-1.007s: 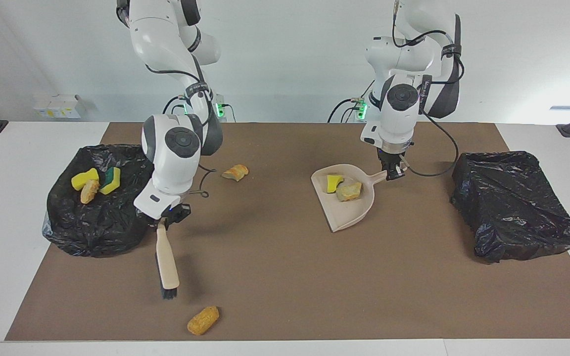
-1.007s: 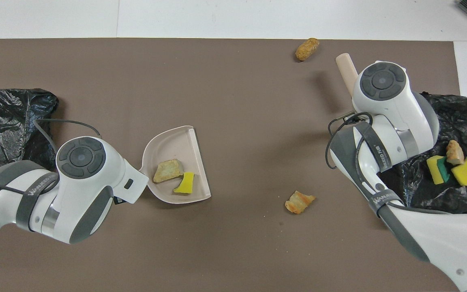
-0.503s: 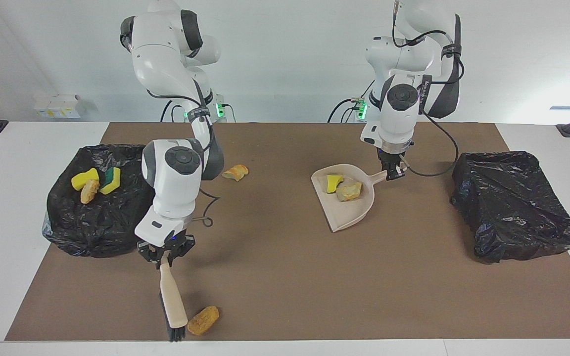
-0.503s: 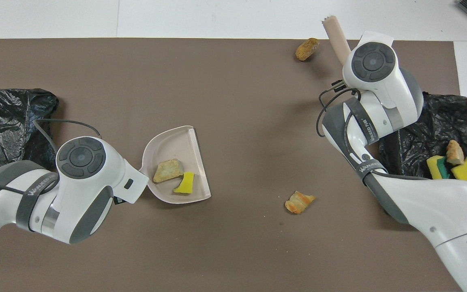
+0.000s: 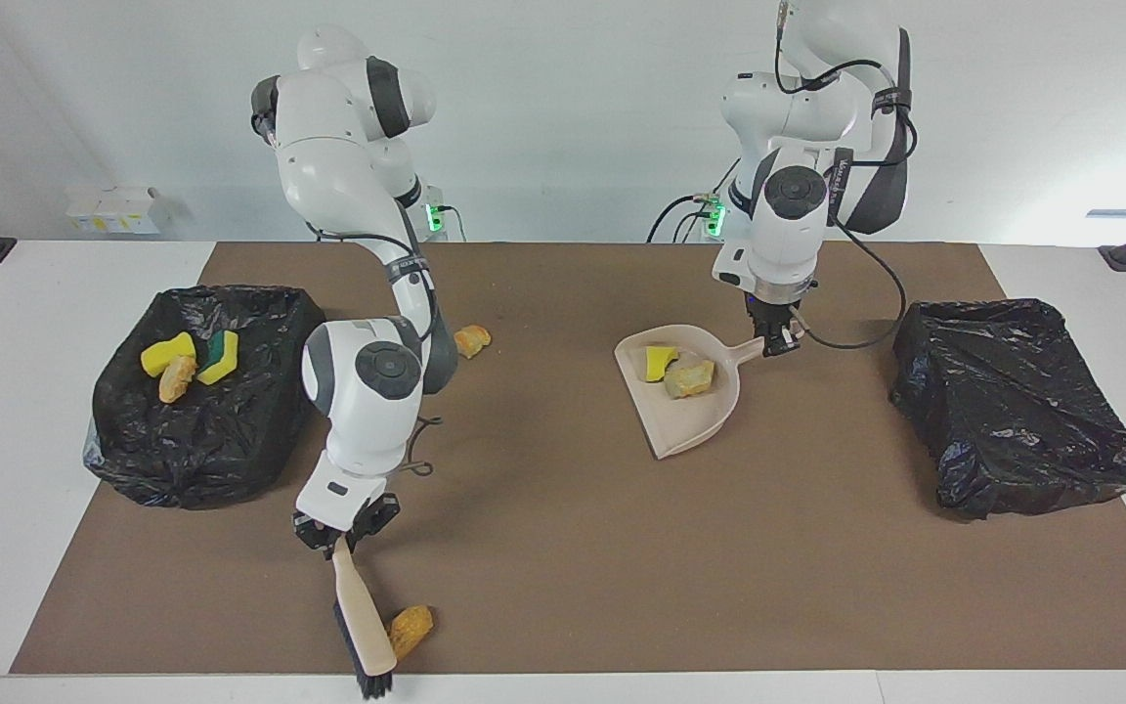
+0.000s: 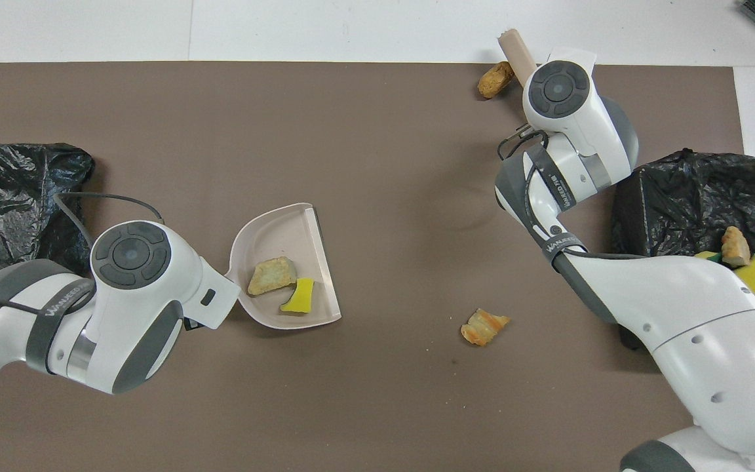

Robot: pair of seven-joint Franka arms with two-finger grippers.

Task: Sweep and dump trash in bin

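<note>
- While you look the table over, start with the brown mat [image 5: 563,508]: it covers most of the tabletop, and its middle lies open between the two arms.
- Two black-lined bins sit on it. The bin at the right arm's end [image 5: 196,391] already has three bits of trash: a yellow sponge [image 5: 168,353], a green-backed sponge [image 5: 220,356] and a bread lump [image 5: 176,378]. The bin at the left arm's end [image 5: 1017,416] shows nothing inside.
- Your beige dustpan [image 5: 685,391] rests on the mat with a yellow sponge piece [image 5: 661,362] and a crusty lump [image 5: 690,377] on it, not yet dumped. The left gripper [image 5: 776,342] is clamped on its handle.
- Your right gripper [image 5: 343,536] is clamped on the brush [image 5: 360,616], whose bristles reach the mat's edge farthest from the robots.
- One orange lump [image 5: 411,631] lies touching the brush, close to that edge. You have little room there, so I judge a stroke toward the robots safest.
- Another bread lump [image 6: 484,326] lies nearer to the robots, between the dustpan and the filled bin, with open mat around it.
- By my reckoning you are about halfway: three bits binned, two on the pan, two to sweep.
</note>
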